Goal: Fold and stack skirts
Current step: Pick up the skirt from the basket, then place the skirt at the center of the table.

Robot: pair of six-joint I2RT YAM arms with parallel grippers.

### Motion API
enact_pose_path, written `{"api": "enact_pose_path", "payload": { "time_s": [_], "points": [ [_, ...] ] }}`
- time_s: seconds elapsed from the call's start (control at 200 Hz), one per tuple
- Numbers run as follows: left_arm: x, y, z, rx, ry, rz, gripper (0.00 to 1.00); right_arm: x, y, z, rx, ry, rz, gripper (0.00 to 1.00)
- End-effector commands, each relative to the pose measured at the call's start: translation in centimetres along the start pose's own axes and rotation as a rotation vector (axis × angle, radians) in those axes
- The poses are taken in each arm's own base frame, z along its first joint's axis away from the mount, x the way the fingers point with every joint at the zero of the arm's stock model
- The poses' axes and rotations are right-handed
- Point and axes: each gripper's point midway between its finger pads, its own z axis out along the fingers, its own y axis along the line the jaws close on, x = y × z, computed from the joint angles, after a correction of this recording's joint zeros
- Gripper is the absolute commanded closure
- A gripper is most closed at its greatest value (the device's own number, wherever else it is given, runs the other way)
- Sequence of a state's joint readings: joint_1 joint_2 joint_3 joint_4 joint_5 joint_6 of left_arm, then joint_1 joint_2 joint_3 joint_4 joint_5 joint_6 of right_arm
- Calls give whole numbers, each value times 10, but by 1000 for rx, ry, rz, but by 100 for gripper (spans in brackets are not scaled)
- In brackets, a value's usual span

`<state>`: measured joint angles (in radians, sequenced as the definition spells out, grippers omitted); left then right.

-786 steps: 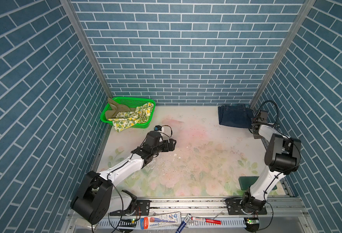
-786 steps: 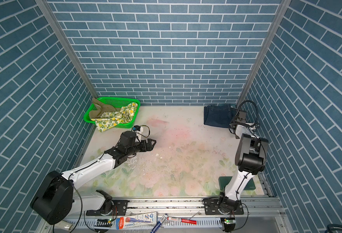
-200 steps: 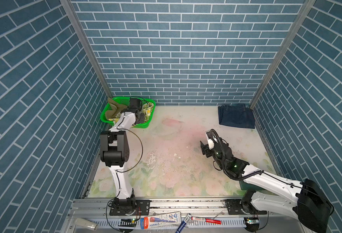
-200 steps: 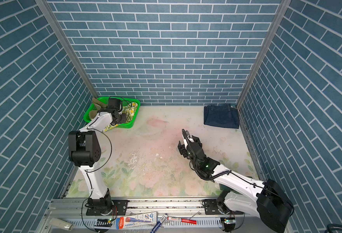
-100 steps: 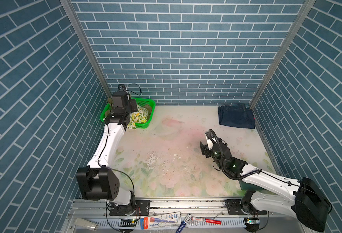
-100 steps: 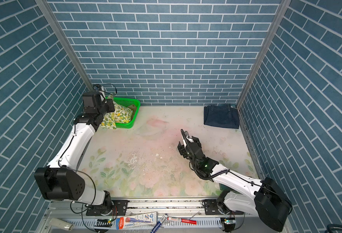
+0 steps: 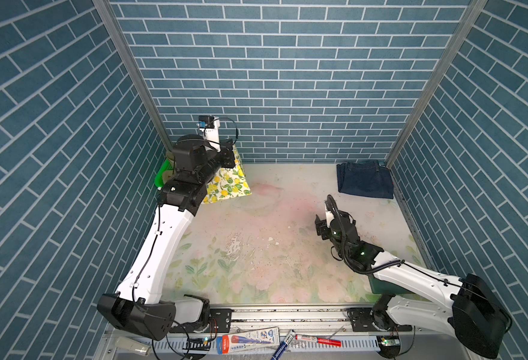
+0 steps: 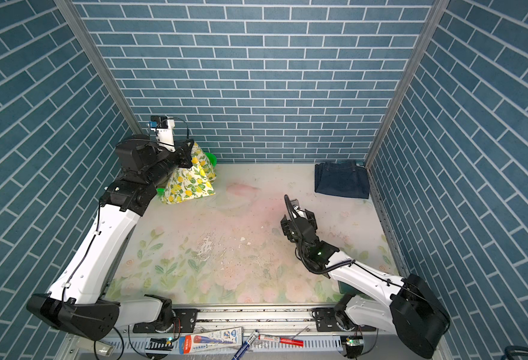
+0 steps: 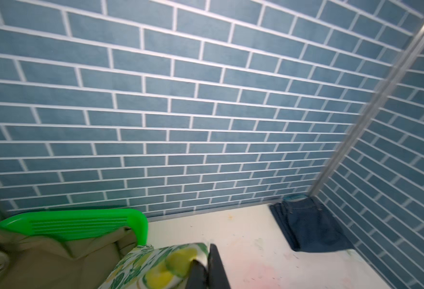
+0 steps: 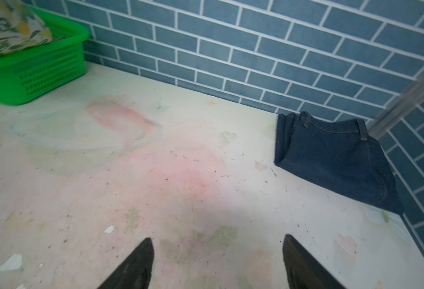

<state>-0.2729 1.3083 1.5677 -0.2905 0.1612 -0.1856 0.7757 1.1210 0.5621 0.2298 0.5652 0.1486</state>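
Left gripper (image 9: 206,262) is clamped tight on the top edge of the lemon skirt (image 7: 228,184), raised high at the back left corner. The skirt hangs down in a tent shape beside the green basket (image 9: 80,222); its hem is clear of the table (image 7: 256,249). The khaki skirt (image 9: 43,260) lies crumpled in the basket. The denim skirt (image 7: 364,180) is folded flat in the far right corner, against the wall. Right gripper (image 10: 218,239) hovers low over mid-table with its jaws wide apart, holding nothing, well apart from the denim skirt.
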Motion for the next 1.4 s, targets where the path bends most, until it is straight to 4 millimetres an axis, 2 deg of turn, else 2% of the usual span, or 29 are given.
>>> {"api": "enact_pose_path", "payload": {
  "time_s": [0.0, 0.13, 0.24, 0.3, 0.385, 0.455, 0.54, 0.585, 0.65, 0.68, 0.74, 0.81, 0.885, 1.015, 1.235, 1.395],
  "points": [
    [-16, -41, -20, 121, -11, -12, 100, 7, -29, -4, 36, 21, 170, 20],
    [-22, -78, -32, 223, -10, -10, 100, 12, -51, -6, 66, 21, 254, 20],
    [-21, -102, -38, 281, 3, -16, 100, 14, -59, -7, 82, 24, 281, 20],
    [-16, -110, -36, 290, 19, -14, 100, 14, -61, -7, 84, 28, 288, 20],
    [1, -110, -26, 279, 52, -32, 100, 16, -63, -7, 90, 33, 292, 20],
    [23, -99, -13, 222, 94, -32, 100, 15, -65, -8, 95, 35, 296, 20],
    [58, -70, 6, 80, 178, -5, 98, 15, -66, -8, 96, 36, 300, 20],
    [80, -48, 17, -4, 243, -23, 84, 15, -66, -8, 91, 37, 301, 20],
    [113, -20, 32, -72, 351, -95, 51, 15, -64, -7, 84, 44, 301, 20],
    [125, -10, 37, -95, 385, -122, 39, 16, -64, -6, 83, 48, 301, 20],
    [144, 4, 42, -152, 436, -130, 24, 17, -62, -5, 76, 63, 294, 20],
    [159, 11, 41, -187, 471, -128, 15, 19, -57, -1, 61, 88, 281, 20],
    [172, 18, 35, -220, 499, -125, 11, 22, -51, 5, 41, 124, 267, 20],
    [199, 22, 16, -249, 552, -108, 11, 28, -39, 13, 0, 176, 254, 20],
    [274, 36, -27, -347, 719, -58, 11, 33, -29, 19, -39, 223, 253, 19],
    [327, 51, -47, -442, 817, -32, 11, 38, -19, 24, -82, 260, 272, 17]
  ]
}}
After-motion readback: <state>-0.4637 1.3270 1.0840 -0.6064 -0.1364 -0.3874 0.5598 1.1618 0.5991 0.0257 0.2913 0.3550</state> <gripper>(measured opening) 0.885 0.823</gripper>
